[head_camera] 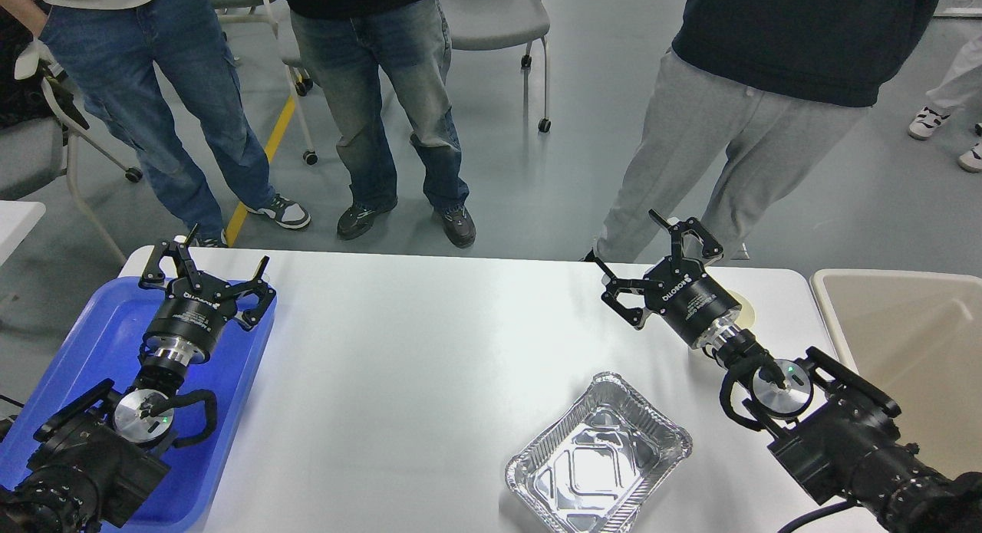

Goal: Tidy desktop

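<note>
The desktop (430,349) is a wide, glossy white tabletop with rounded corners. My left gripper (226,249) hovers over the far end of a blue plastic tray (84,341) at the left edge; its fingers are spread open and hold nothing. At the right far side of the desktop, my right gripper (625,238) is also open and empty, pointing toward the far edge. An empty foil tray (598,456) lies near the front, right of centre. A pale round thing (743,312) shows partly from behind my right wrist; I cannot tell what it is.
A beige plastic bin (905,341) stands off the table's right end. Three people (752,134) stand close along the far edge, with wheeled chairs (499,19) behind them. Another white table corner (15,218) is at the left.
</note>
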